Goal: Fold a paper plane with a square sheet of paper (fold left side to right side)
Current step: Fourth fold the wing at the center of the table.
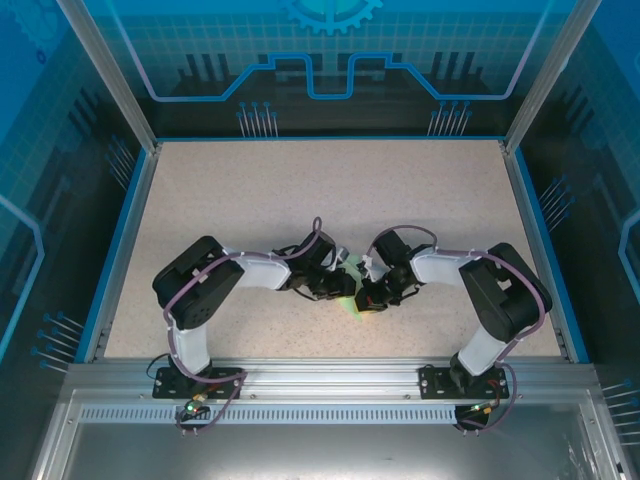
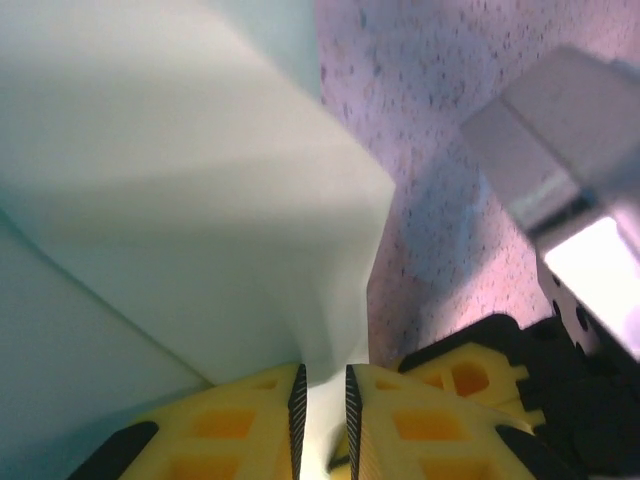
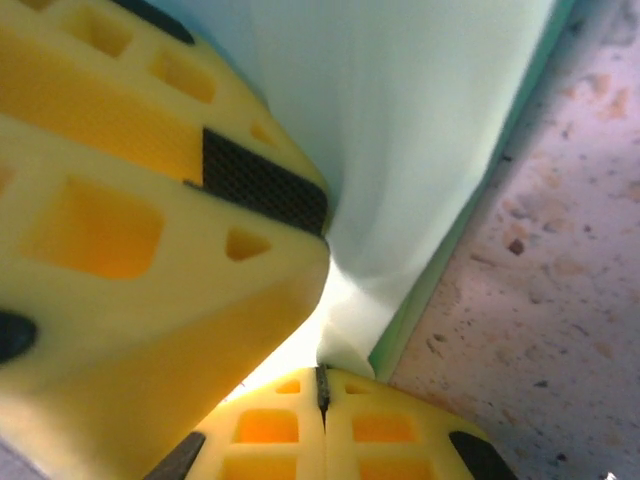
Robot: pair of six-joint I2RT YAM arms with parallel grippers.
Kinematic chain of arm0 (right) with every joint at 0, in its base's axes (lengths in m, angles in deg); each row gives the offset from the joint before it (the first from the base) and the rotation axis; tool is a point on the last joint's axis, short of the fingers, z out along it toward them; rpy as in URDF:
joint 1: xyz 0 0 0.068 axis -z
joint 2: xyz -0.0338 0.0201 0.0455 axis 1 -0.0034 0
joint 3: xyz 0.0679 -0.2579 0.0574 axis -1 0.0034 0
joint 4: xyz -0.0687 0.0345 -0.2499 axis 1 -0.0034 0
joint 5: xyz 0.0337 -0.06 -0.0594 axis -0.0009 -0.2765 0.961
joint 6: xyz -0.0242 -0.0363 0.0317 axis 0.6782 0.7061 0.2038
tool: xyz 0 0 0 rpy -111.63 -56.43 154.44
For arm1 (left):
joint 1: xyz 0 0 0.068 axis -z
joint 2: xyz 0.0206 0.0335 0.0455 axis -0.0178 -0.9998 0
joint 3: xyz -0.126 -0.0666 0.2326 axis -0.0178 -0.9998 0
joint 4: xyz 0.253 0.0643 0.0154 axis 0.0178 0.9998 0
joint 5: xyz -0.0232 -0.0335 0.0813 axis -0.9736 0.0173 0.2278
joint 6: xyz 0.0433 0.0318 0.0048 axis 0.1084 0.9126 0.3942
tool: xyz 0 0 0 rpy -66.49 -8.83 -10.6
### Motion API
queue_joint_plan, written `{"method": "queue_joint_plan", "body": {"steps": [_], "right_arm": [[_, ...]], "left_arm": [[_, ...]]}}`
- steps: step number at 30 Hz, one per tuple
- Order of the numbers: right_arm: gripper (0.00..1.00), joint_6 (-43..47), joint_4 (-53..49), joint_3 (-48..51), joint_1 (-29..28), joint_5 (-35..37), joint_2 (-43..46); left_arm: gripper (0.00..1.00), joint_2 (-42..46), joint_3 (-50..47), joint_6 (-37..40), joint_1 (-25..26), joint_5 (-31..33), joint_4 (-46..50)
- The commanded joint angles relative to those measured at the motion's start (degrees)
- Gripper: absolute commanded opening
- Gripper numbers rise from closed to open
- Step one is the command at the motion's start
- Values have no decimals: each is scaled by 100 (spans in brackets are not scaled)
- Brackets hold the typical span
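One square sheet of paper (image 2: 200,200), just below centre in the top view, lies between both arms. It looks thin, light and floppy, easily torn, so best held at its edges. The left gripper (image 2: 323,385) is part open at the paper, and the right gripper (image 3: 322,372) is pressed together on an edge. The speckled table (image 2: 440,150) lies beneath, and the crowded fingers hamper each other.

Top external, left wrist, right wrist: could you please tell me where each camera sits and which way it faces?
Top external: above and behind, looking down on the table; left arm and right arm in view.
Left wrist: looks along the left end effector, part open at the green paper.
Right wrist: looks along the right end effector, pinching it.
Shared: both wrist views show paper and table.
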Motion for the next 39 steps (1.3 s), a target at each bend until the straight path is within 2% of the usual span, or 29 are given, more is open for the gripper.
{"method": "queue_joint_plan", "body": {"steps": [1, 13, 21, 32, 39], "right_arm": [[0, 75, -640, 163, -7, 1113, -285], [0, 69, -676, 172, -21, 1127, -288], [0, 52, -687, 198, -56, 1149, -262], [0, 49, -692, 242, -89, 1126, -203], [0, -6, -402, 309, -153, 896, -91]], "left_arm": [[22, -114, 201, 328, -210, 278, 276], [22, -515, 689, 936, -974, 179, 513], [22, -901, 1265, 1271, -1241, 324, 998], [22, -1073, 1544, 1497, -1674, 532, 1290], [22, -1109, 1833, 1462, -1937, 376, 1338]]}}
